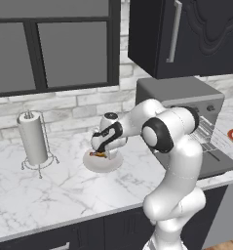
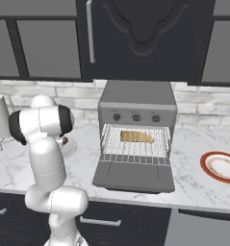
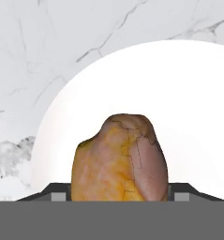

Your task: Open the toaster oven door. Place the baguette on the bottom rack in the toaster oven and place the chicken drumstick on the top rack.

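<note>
Right base view showed the baguette (image 2: 136, 137) inside the toaster oven (image 2: 137, 126), absent from the hand view, where the claw (image 3: 119, 197) straddled the chicken drumstick (image 3: 120, 159) on the marble desk's (image 1: 64, 190) white plate (image 3: 188, 103); grip uncertain.

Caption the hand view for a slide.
Gripper straddling the glossy orange-brown chicken drumstick on a round white plate, set on a white marble counter.

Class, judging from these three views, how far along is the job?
Done: toaster oven door is down and the baguette lies on a rack inside. In hand: gripper straddles the chicken drumstick on its white plate. Left: carry it to the top rack.
</note>
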